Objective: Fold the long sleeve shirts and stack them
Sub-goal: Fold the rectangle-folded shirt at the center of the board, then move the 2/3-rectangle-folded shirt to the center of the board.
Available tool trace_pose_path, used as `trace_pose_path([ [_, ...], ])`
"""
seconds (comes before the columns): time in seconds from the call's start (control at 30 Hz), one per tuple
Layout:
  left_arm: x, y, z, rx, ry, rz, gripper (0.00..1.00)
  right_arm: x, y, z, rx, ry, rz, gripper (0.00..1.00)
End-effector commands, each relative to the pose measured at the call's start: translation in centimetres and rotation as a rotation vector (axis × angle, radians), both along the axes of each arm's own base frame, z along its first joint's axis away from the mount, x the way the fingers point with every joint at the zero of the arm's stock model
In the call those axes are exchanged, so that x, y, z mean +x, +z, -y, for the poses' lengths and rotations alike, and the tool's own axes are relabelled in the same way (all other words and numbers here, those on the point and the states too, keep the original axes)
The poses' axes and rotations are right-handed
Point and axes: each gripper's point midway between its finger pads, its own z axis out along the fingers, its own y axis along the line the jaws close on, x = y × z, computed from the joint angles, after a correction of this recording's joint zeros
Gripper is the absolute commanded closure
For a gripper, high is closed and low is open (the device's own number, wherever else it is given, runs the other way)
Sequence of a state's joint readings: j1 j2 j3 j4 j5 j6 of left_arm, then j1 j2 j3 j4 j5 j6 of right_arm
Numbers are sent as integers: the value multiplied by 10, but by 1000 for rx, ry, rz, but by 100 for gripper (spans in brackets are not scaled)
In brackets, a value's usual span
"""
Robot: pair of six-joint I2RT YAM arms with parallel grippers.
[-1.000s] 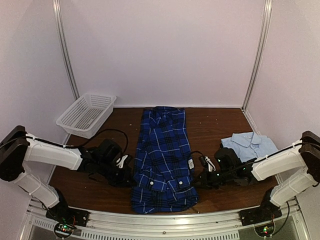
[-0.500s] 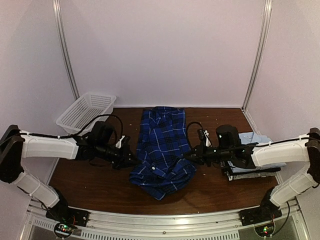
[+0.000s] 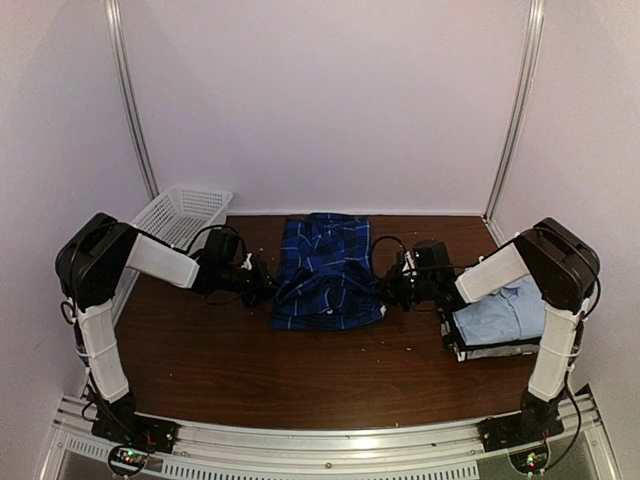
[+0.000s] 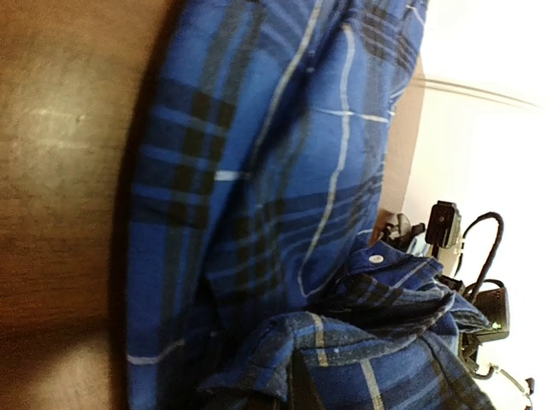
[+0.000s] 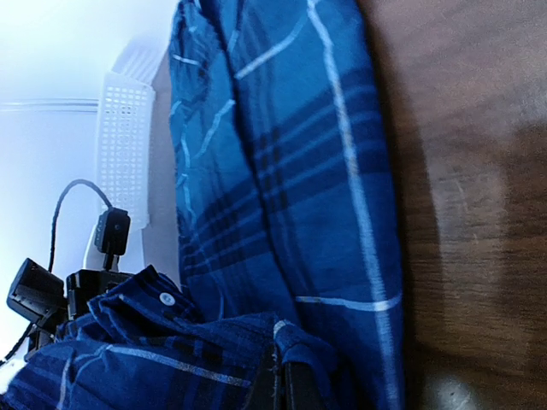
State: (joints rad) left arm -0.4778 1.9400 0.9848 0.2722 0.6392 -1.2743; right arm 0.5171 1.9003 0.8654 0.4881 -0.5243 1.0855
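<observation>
Blue plaid shirt [image 3: 328, 270] lies doubled over on brown table [image 3: 250, 370].

I work on a dark brown wooden table [image 3: 250, 370]. Its top is glossy enough to show soft patches of light, and a few pale specks [image 3: 400, 345] are scattered across it. Plain pale walls with a faint lilac cast close my space in: a back wall [image 3: 320, 100], a left wall [image 3: 50, 120] and a right wall [image 3: 590, 120]. A thin metal strip runs up each back corner, left [image 3: 132, 100] and right [image 3: 517, 100]. Along the near edge lies a silvery slotted rail [image 3: 320, 440], brightest in the middle.
</observation>
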Motion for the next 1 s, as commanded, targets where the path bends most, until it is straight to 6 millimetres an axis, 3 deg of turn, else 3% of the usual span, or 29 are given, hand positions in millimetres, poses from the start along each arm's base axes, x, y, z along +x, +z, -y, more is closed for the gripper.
trace_pose_path([
  [0.0, 11, -2, 0, 5, 36, 28, 100, 4, -4, -4, 36, -3, 18, 100],
  [0.27, -13, -30, -13, 73, 49, -23, 100, -14, -23, 1, 36, 0, -23, 100],
  [0.47, -49, -40, -14, 96, 32, -58, 100, -43, -23, 3, 21, 18, -34, 100],
  [0.7, -94, -33, -26, 128, 61, -66, 100, -87, -24, 7, 21, 51, -53, 100],
  [0.97, -100, -19, -34, 181, 55, -23, 100, -91, 0, 21, -47, 36, 13, 100],
])
